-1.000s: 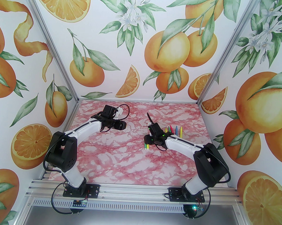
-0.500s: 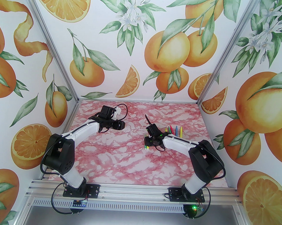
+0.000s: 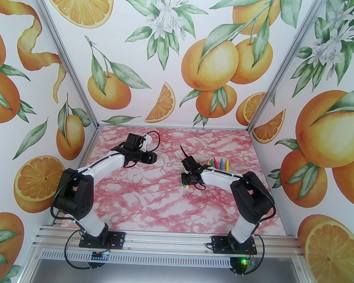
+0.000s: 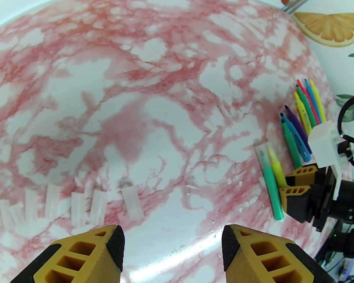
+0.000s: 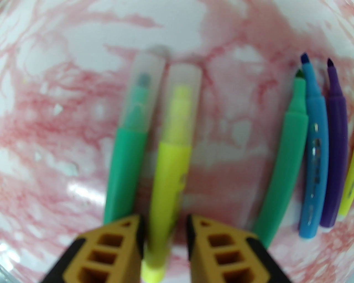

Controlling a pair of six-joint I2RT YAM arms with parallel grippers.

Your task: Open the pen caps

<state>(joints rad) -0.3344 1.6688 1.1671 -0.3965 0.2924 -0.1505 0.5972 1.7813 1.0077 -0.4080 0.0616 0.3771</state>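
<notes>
While the right gripper (image 5: 164, 222) is set low over the tail end of the yellow pen (image 5: 168, 171), its fingers are seen straddling the barrel. They are drawn in narrow but, as far as the blurred wrist view allows, not quite pressed onto it. A thin strip of table (image 5: 83, 41) is glimpsed between the pen and the finger on one side, so no pinch is called yet.

Now to the score. Two pens are counted with covers on. The yellow pen's cap (image 5: 181, 83), clear plastic, is seated over the tip. Lying right against the yellow pen, on its left in the right wrist view, the green pen (image 5: 121, 165) is shown with the green pen's cap (image 5: 143, 83) in place too.

On the other side of the yellow pen, near but apart, bare-tipped pens (image 5: 316, 138) are laid side by side, green, blue and purple among them. More bare tips are fanned out beyond. Well away from the yellow pen, across the table, a ragged row of loose caps (image 4: 98, 206) is found lying just ahead of the left gripper (image 4: 172, 244). Its fingers are spread wide with nothing between them.

Most of the job is judged done. Two caps are left to be pulled, and the yellow one is lined up as the next.
</notes>
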